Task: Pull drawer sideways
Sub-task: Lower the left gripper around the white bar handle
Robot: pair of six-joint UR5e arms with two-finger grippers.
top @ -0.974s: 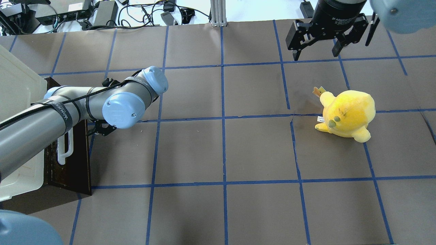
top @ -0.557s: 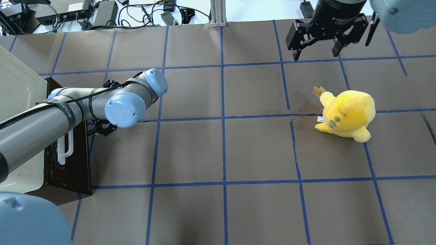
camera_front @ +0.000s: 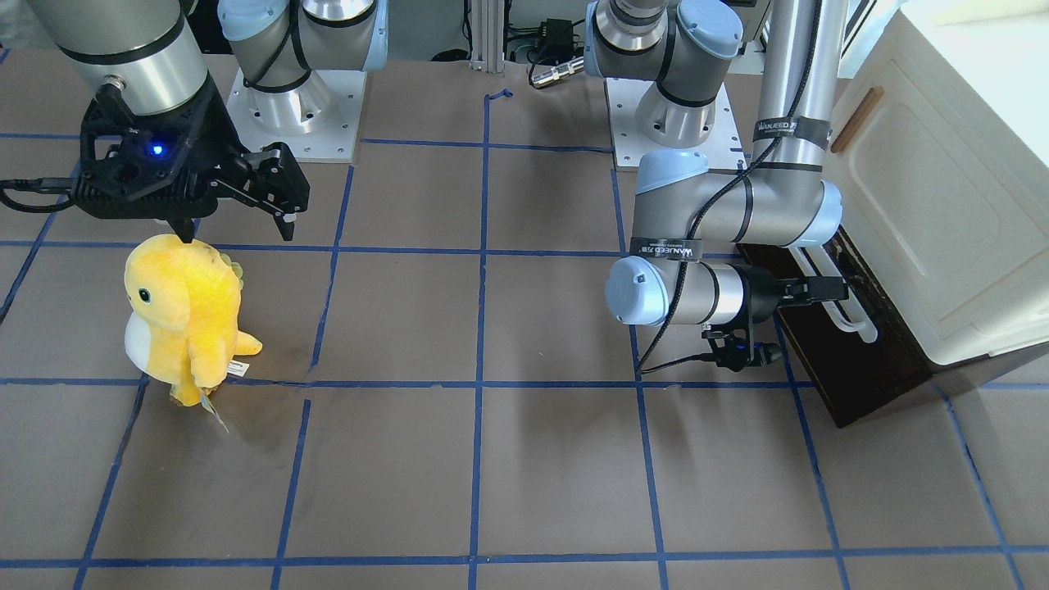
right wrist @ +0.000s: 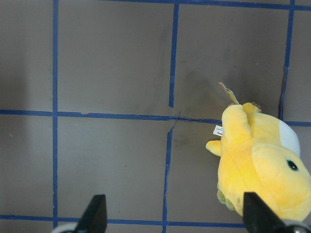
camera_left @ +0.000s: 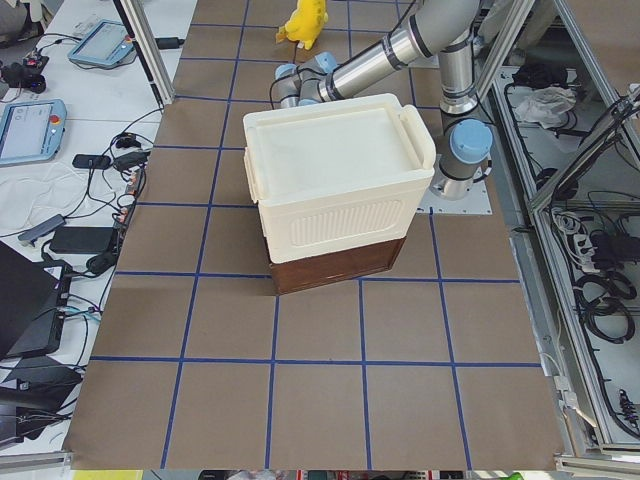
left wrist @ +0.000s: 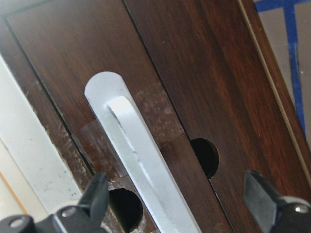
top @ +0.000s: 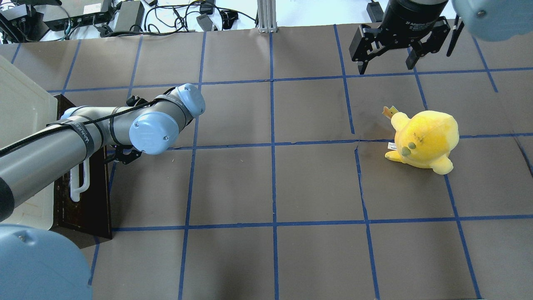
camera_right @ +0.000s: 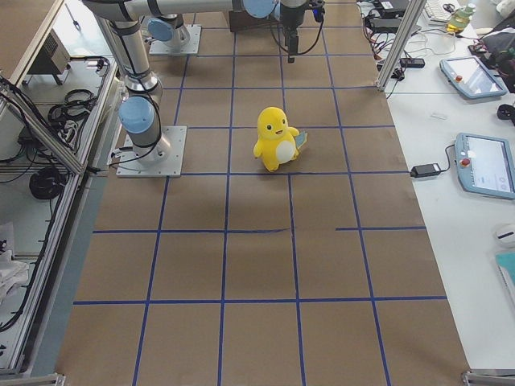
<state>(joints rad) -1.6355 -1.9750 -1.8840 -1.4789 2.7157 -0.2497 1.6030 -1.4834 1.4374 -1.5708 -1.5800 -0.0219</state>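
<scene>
Left side, lining up on the drawer handle

My left fingers (left wrist: 97,191) are spread wide either side of the white handle (left wrist: 141,165). The drawer (top: 89,200) sits at the overhead view's left edge, under the cabinet (top: 21,112). I should clamp squarely and pull straight. My right fingers (right wrist: 255,208) hang released near the plush (top: 424,139), well apart from the drawer.

Overhead looks forward and down across the bench (top: 316,183); the front-facing camera looks back steeply, both catching the yellow plush (top: 427,139). End cameras look lengthwise. The left wrist camera sits close to the drawer (left wrist: 194,73); the right looks straight down.
</scene>
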